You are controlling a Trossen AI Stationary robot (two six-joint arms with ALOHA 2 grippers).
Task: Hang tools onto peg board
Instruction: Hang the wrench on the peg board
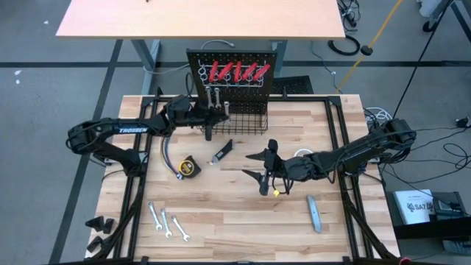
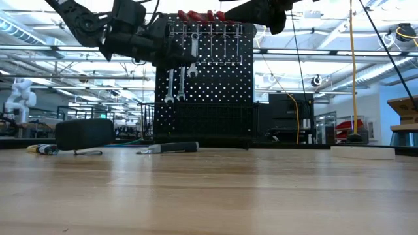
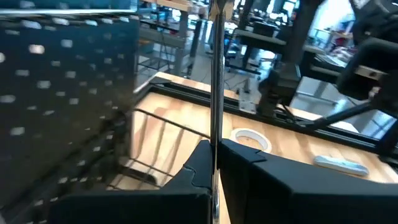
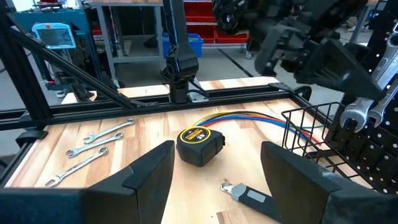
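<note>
Presently, the upright black perforated peg board (image 1: pixel 234 73) stands at the worktop's far edge, carrying red-handled tools (image 1: pixel 237 71) and hung silver wrenches (image 2: pixel 175 85). The left gripper (image 1: pixel 210 118), at the board's wire basket (image 1: pixel 246 121), is clamped on a thin silver wrench (image 3: pixel 216 93). The right gripper (image 1: pixel 266 171) hovers mid-table, fingers spread, empty. Yellow tape measure (image 4: pixel 199 144), black-handled knife (image 1: pixel 223 152) and three loose wrenches (image 1: pixel 168 223) lie on the worktop.

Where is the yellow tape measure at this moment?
In the high view, the yellow tape measure lies on the table's left half, in front of the peg board, between the coloured wires and the black-handled knife.
</note>
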